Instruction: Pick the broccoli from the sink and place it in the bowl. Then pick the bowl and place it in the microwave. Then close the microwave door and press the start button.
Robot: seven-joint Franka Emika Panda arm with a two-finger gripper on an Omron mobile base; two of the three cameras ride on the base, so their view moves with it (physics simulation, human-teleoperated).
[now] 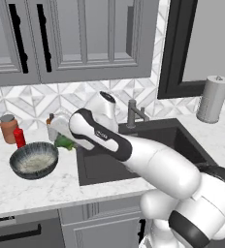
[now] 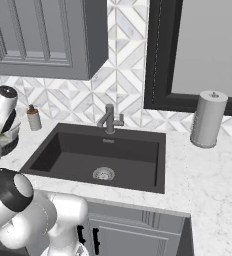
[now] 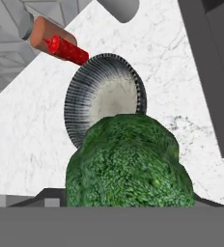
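While the gripper (image 1: 61, 138) carries the broccoli (image 3: 128, 164) clamped between widely spread jaws above the counter (image 1: 46, 189) at the left edge of the sink (image 2: 103, 155), the bowl (image 1: 34, 161) lies just beyond and below, leftward, open side up.

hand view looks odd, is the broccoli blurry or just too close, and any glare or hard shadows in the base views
Hand view: the broccoli looms huge because it sits right at the lens, its texture coarse and soft, while the bowl beyond looks crisper. Left base view: flat, even rendered light, no visible shadow under the bowl, no glare. Right base view: the sink is evenly dark, with no highlights.
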